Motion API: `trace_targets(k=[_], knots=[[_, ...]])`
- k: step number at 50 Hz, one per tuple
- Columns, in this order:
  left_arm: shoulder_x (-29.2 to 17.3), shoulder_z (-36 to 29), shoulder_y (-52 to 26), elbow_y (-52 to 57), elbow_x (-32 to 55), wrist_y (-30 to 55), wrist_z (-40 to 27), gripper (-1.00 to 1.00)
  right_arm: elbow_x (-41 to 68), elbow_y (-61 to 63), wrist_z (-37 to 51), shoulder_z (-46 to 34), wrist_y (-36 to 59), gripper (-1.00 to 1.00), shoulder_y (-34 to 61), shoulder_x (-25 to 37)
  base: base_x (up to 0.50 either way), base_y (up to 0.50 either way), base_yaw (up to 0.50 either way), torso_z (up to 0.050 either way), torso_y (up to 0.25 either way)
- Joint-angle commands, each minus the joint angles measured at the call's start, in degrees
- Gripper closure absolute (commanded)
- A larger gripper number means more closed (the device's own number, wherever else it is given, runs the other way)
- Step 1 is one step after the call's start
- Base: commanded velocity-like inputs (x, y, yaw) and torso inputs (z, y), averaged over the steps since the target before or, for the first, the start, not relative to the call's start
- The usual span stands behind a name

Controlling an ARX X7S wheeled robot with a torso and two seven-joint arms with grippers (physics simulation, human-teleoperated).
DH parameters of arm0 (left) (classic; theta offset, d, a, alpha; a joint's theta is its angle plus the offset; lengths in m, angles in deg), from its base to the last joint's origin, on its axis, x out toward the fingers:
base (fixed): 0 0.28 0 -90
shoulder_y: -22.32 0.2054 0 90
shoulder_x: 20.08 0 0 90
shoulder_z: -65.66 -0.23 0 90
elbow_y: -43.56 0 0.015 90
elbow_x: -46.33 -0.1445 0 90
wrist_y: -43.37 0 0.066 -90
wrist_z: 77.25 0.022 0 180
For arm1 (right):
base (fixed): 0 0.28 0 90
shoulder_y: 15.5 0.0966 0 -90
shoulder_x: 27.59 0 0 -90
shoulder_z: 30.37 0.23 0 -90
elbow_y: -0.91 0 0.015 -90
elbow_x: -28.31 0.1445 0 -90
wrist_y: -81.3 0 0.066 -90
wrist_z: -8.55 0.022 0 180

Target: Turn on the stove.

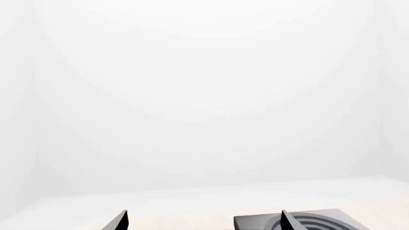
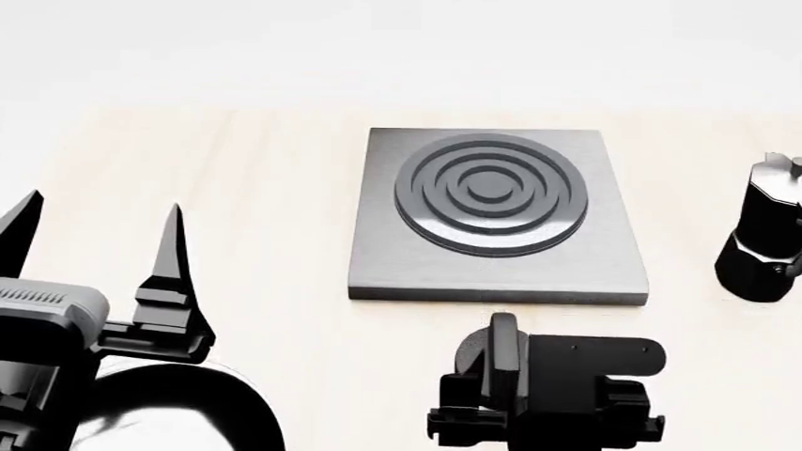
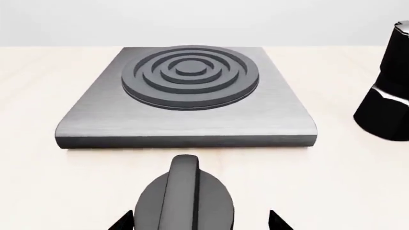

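The stove, a grey slab with dark rings, sits flat mid-surface, and its black knob stands just off the near edge, apart from the slab. The right claw is right at that knob with a finger tip showing on either side of it in the wrist view, though whether they grip it I cannot tell. The left claw hovers spread wide and empty well to the left, and a black moka pot stands off to the right.
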Motion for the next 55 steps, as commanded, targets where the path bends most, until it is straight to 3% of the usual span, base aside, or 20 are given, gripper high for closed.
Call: trace_targets(k=[1,55], knots=[[-0.18,-0.11,-0.08,0.07,0.29,0.07,-0.29,-1.00,-0.13,-2.75,-0.54,-0.76,-1.19,-1.00,0.51,-0.05,0.00,0.00,0.00,0.000,0.000],[-0.71,-0.88,-0.37,-1.68,1.08,-1.19,-1.02,-1.00,-1.25,-19.40,-2.00,-3.79,-6.94,-1.00,7.14,-1.94,0.00,0.00,0.00,0.000,0.000]])
